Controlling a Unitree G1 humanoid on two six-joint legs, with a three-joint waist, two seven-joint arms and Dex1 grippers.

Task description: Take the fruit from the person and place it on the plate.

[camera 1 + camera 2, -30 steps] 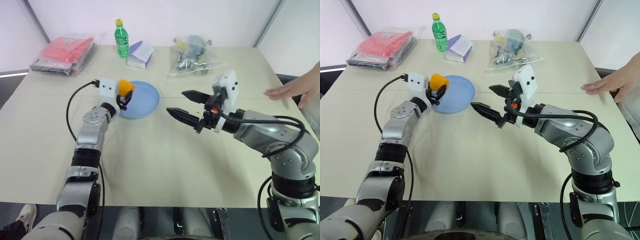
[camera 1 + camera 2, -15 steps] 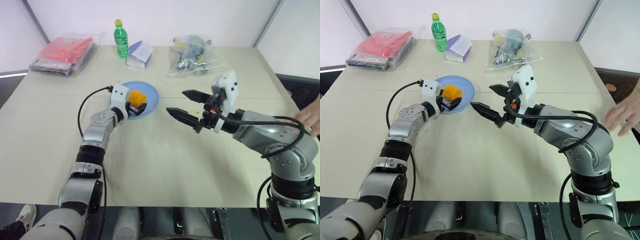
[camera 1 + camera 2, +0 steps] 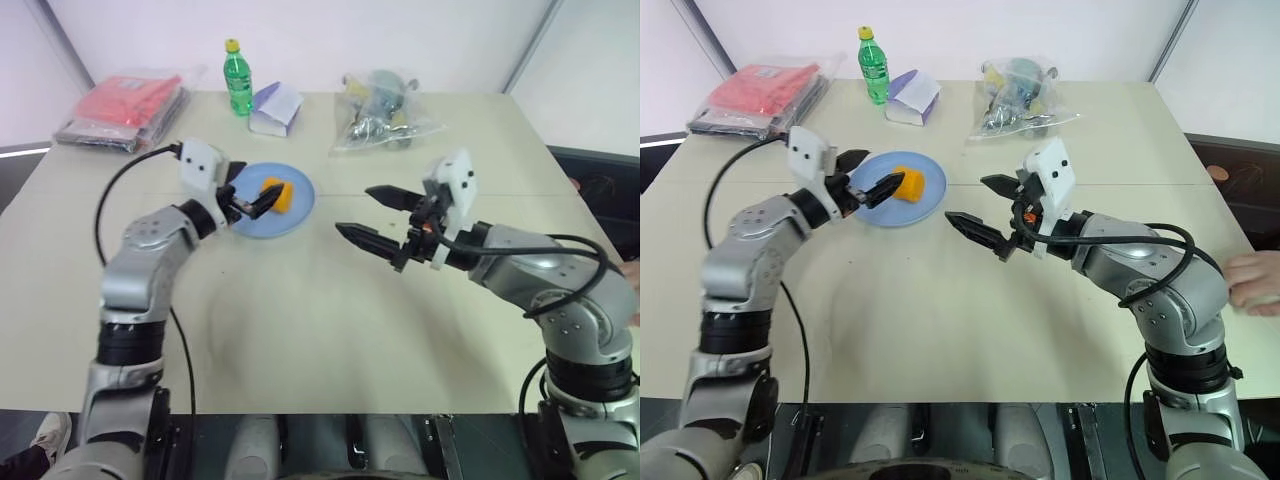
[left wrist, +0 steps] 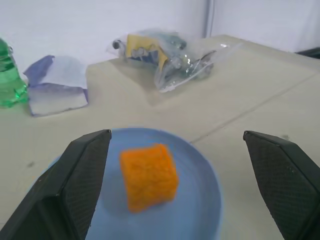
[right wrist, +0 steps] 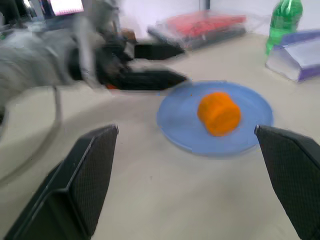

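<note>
The orange fruit [image 3: 278, 195] lies on the light blue plate [image 3: 295, 212], near its middle, with nothing holding it. My left gripper [image 3: 252, 185] hovers open just left of the fruit, above the plate's left rim. In the left wrist view its black fingers [image 4: 75, 185] stand wide apart with the fruit [image 4: 149, 175] beyond them. My right gripper [image 3: 353, 210] is open and empty, raised over the table right of the plate and pointing toward it. The person's hand [image 3: 1255, 282] rests at the table's right edge.
Along the far side of the table stand a green bottle [image 3: 238, 77], a red packet [image 3: 125, 105], a white and purple pack [image 3: 277, 108] and a clear bag of items [image 3: 385, 120]. A black cable loops from my left wrist.
My left gripper opened, left the fruit on the plate and drew back and up to the left. The person's hand withdrew to the right edge. My right arm kept still.
</note>
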